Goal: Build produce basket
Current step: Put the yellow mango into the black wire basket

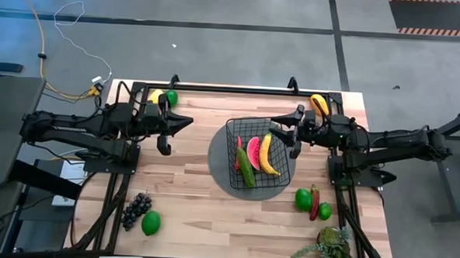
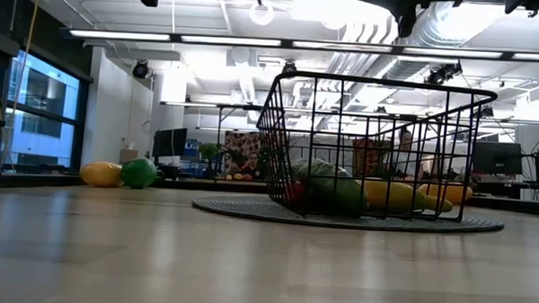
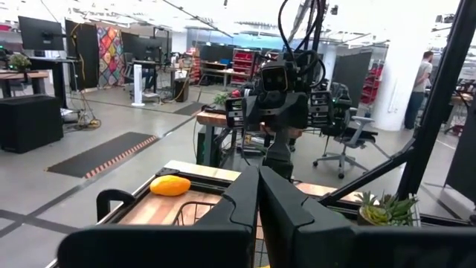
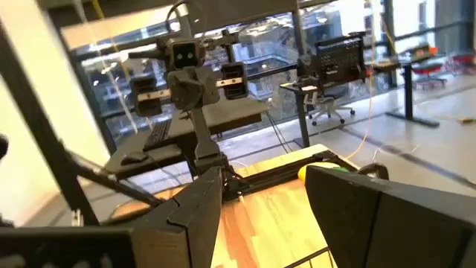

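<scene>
We are working around the basket (image 1: 258, 153), which is sitting on a round mat (image 1: 220, 171) near the middle of the table (image 1: 195, 213). It is already holding a banana (image 1: 267, 155), a watermelon slice (image 1: 253, 152), a cucumber (image 1: 246, 169) and a red chili (image 1: 238, 149), so we are judging the job roughly half done.

Left of the basket, our left gripper (image 1: 185, 123) is hovering closed and empty. At the basket's far right corner, our right gripper (image 1: 277, 120) is hanging with fingers parted, holding nothing we can see.

Still outside the basket are the grapes (image 1: 135, 209) and a green fruit (image 1: 151, 223) at the near left, two green fruits (image 1: 303, 199) and a chili (image 1: 315, 203) at the near right, and yellow pieces at both far corners.
</scene>
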Available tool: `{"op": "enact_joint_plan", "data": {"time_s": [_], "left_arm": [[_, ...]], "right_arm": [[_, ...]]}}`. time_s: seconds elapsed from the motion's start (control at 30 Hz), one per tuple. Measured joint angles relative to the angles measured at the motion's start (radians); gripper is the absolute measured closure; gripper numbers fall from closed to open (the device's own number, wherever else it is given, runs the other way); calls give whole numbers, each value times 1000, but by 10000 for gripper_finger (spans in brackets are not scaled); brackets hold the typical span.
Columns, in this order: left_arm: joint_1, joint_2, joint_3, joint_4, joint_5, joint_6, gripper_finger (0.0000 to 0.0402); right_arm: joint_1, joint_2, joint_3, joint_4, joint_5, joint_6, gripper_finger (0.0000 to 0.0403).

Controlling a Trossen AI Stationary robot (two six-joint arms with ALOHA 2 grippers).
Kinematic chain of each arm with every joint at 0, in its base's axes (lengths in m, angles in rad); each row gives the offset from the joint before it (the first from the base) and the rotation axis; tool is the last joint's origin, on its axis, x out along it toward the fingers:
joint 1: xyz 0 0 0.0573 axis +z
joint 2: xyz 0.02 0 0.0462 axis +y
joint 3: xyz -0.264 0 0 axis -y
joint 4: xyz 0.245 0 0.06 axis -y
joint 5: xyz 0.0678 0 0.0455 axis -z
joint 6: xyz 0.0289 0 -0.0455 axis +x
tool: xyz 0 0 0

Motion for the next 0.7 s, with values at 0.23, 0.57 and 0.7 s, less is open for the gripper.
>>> {"op": "enact_joint_plan", "data": {"time_s": [0.23, 0.57, 0.7], "left_arm": [[0, 0, 0, 0, -6, -1, 399], [0, 0, 0, 1, -25, -3, 399], [0, 0, 0, 1, -25, -3, 399]], "right_arm": [[-41, 8, 176, -498, 168, 249, 224], [-300, 130, 479, -1252, 197, 374, 193], [-435, 203, 483, -1361, 126, 366, 156]]}}
